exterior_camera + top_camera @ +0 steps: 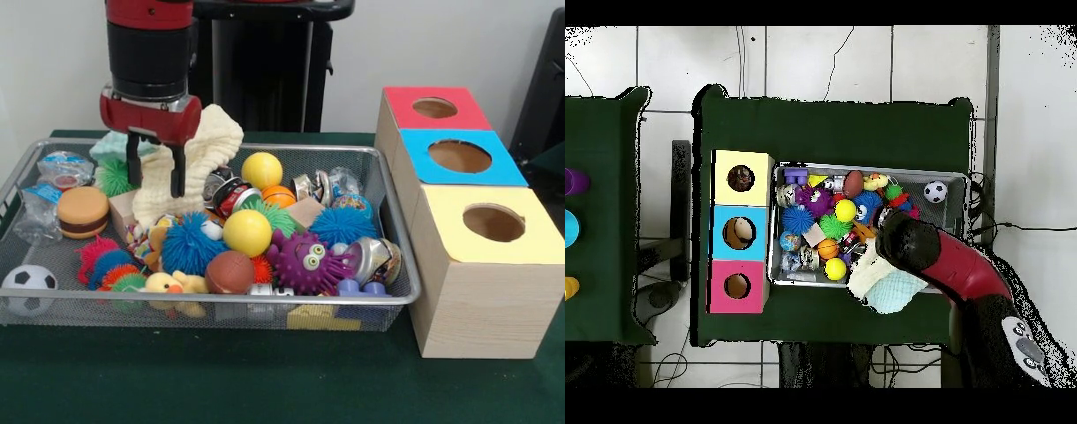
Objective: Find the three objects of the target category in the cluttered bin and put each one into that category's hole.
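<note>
Open beside a cream cloth [196, 159] at the bin's [402, 256] ten o'clock, the end effector [156, 177] seems mid-search; next, carry it aside to uncover targets.

The arm's wrist [150, 44] is red and black, and the gripper [156, 170] has black fingers against a cream waffle-textured cloth [190, 159]. In the silver wire-mesh bin [212, 309] lie two plain yellow balls [247, 231], a blue spiky ball [187, 245], a purple spiky monster toy [306, 261] with white googly eyes, a brown football [229, 272], an orange basketball [279, 195] and a black-and-white soccer ball [28, 290]. The pale wooden box [468, 230] has a red top [434, 108], a blue top [459, 156] and a yellow top [493, 223]. The table cover [221, 380] is dark green
</note>
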Controlling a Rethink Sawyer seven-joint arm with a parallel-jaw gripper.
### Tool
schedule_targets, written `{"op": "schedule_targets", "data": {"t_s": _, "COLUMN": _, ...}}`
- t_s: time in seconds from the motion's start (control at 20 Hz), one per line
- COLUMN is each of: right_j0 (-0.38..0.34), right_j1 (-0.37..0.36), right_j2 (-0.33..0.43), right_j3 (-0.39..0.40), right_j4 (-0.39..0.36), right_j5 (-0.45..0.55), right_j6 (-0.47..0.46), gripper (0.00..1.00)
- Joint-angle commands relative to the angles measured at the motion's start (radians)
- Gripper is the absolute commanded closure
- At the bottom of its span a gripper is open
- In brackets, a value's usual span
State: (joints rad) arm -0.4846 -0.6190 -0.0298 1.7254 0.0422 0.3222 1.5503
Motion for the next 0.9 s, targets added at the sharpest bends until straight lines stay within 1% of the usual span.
{"op": "schedule_targets", "data": {"t_s": 0.05, "right_j0": 0.001, "right_j1": 0.087, "right_j2": 0.02, "right_j3": -0.118, "right_j4": 0.036, "right_j5": 0.073, "right_j6": 0.157, "gripper": 0.0}}
{"op": "schedule_targets", "data": {"t_s": 0.45, "right_j0": -0.024, "right_j1": 0.1, "right_j2": 0.042, "right_j3": -0.106, "right_j4": 0.025, "right_j5": 0.022, "right_j6": 0.149, "gripper": 0.0}}
{"op": "schedule_targets", "data": {"t_s": 0.75, "right_j0": -0.038, "right_j1": 0.133, "right_j2": 0.061, "right_j3": -0.099, "right_j4": 0.018, "right_j5": -0.045, "right_j6": 0.156, "gripper": 0.0}}
{"op": "schedule_targets", "data": {"t_s": 0.9, "right_j0": -0.049, "right_j1": 0.168, "right_j2": 0.076, "right_j3": -0.109, "right_j4": 0.014, "right_j5": -0.073, "right_j6": 0.153, "gripper": 0.0}}
